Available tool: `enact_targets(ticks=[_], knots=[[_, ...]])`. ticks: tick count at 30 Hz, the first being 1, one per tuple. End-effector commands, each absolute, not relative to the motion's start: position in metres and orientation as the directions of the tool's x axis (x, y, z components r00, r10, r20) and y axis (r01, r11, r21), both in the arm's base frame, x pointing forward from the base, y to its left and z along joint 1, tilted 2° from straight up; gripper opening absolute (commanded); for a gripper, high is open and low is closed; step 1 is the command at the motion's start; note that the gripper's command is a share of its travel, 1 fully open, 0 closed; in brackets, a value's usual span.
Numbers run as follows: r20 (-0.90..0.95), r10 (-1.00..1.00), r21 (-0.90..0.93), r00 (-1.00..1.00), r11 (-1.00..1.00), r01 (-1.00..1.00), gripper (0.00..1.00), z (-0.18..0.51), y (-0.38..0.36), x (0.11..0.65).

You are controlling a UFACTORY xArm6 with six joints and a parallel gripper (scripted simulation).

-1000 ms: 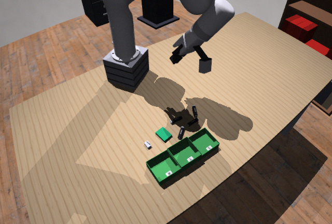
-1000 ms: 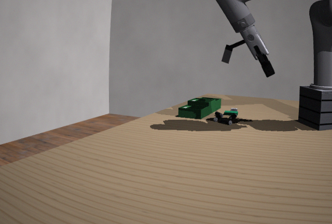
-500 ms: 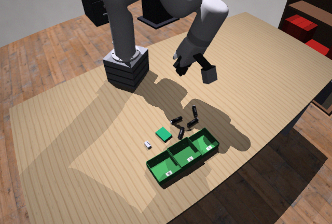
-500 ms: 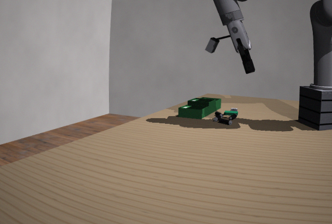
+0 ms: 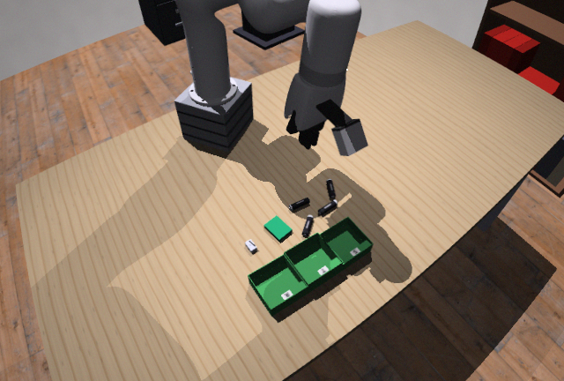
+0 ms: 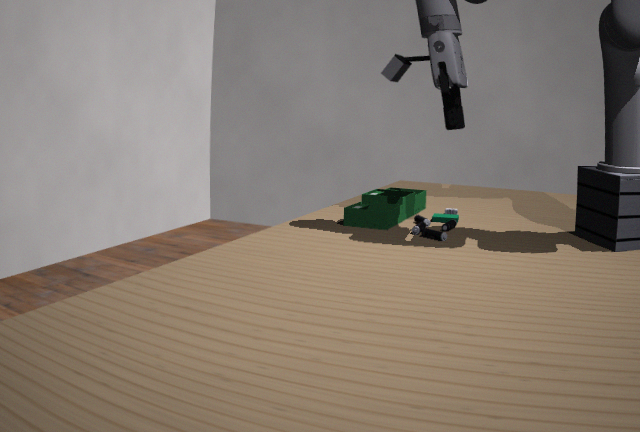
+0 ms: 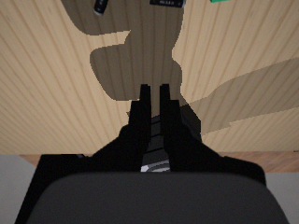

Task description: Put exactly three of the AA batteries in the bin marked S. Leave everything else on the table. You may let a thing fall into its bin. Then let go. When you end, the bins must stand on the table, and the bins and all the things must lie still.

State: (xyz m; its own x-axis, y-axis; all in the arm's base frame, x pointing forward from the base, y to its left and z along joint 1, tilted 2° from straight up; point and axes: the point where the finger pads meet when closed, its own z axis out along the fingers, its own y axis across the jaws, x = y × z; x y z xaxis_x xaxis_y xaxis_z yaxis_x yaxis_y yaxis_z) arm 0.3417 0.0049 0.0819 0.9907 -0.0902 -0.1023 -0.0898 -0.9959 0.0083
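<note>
Several black AA batteries lie close together on the table, among them one [image 5: 299,205], a second [image 5: 330,189] and a third [image 5: 327,207]; they also show in the exterior view [image 6: 433,233]. Two show at the top edge of the wrist view, one [image 7: 100,7] left of the other [image 7: 166,2]. Three green bins stand in a row just in front of them: left [image 5: 278,287], middle [image 5: 314,260], right [image 5: 351,242]. Their labels are too small to read. My gripper [image 5: 309,139] [image 6: 453,119] [image 7: 155,98] is shut and empty, high above the table behind the batteries.
A flat green block [image 5: 278,227] [image 6: 444,217] and a small white thing [image 5: 251,246] lie left of the batteries. The arm's base block [image 5: 213,116] [image 6: 607,207] stands at the table's back. The table edge runs just in front of the bins.
</note>
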Motion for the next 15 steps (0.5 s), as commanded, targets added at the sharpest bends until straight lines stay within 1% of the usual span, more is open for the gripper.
enact_targets(ticks=[1, 3, 5, 8, 15], knots=[[-0.051, -0.1, -0.01, 0.994, -0.995, -0.101, 0.07, 0.09, -0.016, 0.359], [-0.051, -0.1, -0.01, 0.994, -0.995, -0.101, 0.07, 0.09, -0.016, 0.359], [0.036, -0.121, -0.02, 0.992, -0.993, -0.12, 0.07, 0.095, -0.031, 0.367], [0.036, -0.121, -0.02, 0.992, -0.993, -0.12, 0.07, 0.101, -0.047, 0.375], [0.036, -0.121, -0.02, 0.992, -0.993, -0.12, 0.07, 0.101, -0.047, 0.375]])
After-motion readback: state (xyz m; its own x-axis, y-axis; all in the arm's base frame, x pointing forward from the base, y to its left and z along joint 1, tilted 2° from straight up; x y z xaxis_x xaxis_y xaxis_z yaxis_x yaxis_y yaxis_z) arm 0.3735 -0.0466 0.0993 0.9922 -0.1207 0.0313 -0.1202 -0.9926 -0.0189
